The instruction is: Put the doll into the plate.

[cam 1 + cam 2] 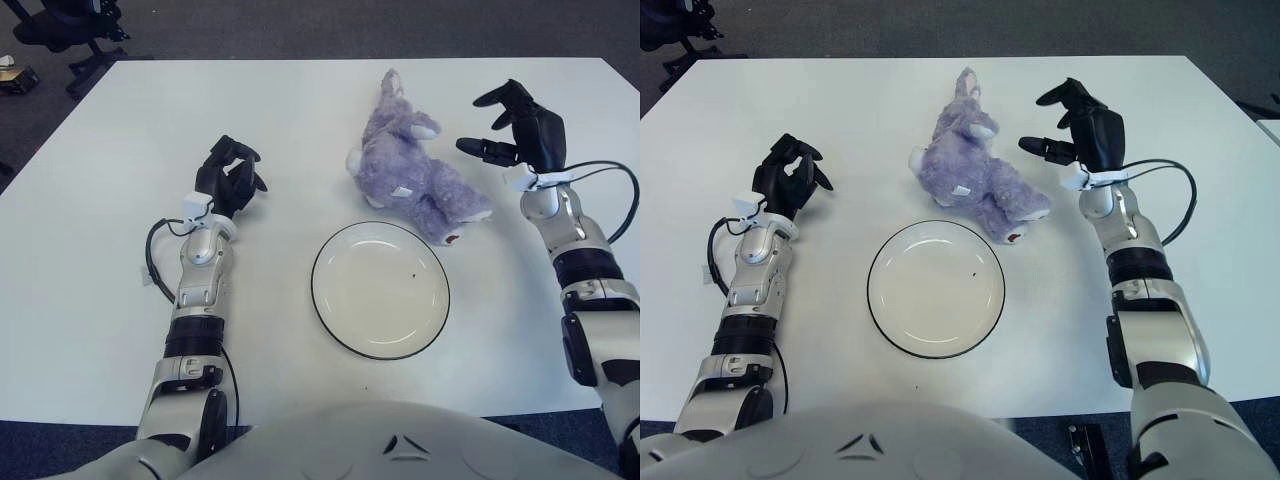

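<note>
White table, right hand (520, 135) spread beside the doll (415, 180): best wrap its plump body, lift clear, lower onto the plate (326, 310). Left hand (228, 178) curled, idle.

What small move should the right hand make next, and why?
Probably lower the right hand leftward onto the doll and close. Its fingers are spread beside the doll, holding nothing, and the doll lies outside the plate. The left hand shows left of it.
</note>
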`<state>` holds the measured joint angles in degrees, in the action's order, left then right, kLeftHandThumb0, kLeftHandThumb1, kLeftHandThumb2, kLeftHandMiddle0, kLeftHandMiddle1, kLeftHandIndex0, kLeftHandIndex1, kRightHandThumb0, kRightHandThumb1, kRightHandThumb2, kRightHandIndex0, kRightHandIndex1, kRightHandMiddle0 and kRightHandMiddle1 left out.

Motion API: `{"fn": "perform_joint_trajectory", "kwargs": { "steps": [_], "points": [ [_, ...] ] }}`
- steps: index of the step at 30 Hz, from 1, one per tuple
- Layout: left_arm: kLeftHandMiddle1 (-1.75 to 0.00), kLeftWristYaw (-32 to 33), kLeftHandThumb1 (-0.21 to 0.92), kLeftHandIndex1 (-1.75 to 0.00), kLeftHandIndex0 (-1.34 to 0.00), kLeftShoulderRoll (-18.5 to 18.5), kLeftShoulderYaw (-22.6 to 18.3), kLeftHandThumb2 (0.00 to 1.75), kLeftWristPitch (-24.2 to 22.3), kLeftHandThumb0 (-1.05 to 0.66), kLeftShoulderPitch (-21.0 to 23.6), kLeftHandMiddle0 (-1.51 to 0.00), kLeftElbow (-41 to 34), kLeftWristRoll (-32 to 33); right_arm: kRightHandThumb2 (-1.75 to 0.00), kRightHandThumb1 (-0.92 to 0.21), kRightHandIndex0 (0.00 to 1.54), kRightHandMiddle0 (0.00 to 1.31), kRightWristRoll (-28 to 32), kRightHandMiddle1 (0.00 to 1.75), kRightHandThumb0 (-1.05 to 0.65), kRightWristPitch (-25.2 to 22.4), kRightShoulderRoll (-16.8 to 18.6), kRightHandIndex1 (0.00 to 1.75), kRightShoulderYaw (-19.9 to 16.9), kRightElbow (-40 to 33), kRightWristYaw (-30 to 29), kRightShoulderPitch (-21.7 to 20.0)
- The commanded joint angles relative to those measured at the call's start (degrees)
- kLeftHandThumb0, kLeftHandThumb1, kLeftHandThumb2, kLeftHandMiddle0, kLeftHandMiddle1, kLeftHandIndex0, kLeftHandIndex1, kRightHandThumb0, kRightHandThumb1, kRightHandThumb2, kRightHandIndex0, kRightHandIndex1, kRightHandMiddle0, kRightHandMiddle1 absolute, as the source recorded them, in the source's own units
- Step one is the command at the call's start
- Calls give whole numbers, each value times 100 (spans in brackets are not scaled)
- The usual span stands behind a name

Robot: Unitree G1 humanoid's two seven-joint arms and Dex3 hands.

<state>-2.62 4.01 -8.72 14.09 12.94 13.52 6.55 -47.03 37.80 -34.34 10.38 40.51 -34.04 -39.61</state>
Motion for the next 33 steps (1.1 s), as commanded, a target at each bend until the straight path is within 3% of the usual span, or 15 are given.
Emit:
{"fn": "perform_joint_trajectory", "kwargs": {
  "steps": [1,10,15,33],
  "points": [
    [-175,-39,92,-175,-59,-129,11,43,69,-24,-277,-89,224,68,0,-91,71,42,-121,58,-44,-11,-153,7,175,-81,87,-322],
    [-175,-68,92,-175,-59,-136,-3,43,84,-24,-262,-89,266,112,0,-90,72,49,-487,32,-37,-18,-211,1,548,-136,-169,-714],
    [-175,-86,92,-175,-59,-132,-7,42,91,-24,-258,-89,281,147,0,-90,67,50,-762,21,-37,-242,-250,0,725,-606,-21,-814],
    [-175,-116,92,-175,-60,-112,-21,42,79,-25,-258,-89,275,215,0,-88,50,49,-815,8,-35,-347,-170,0,999,-835,327,-907]
  ]
}}
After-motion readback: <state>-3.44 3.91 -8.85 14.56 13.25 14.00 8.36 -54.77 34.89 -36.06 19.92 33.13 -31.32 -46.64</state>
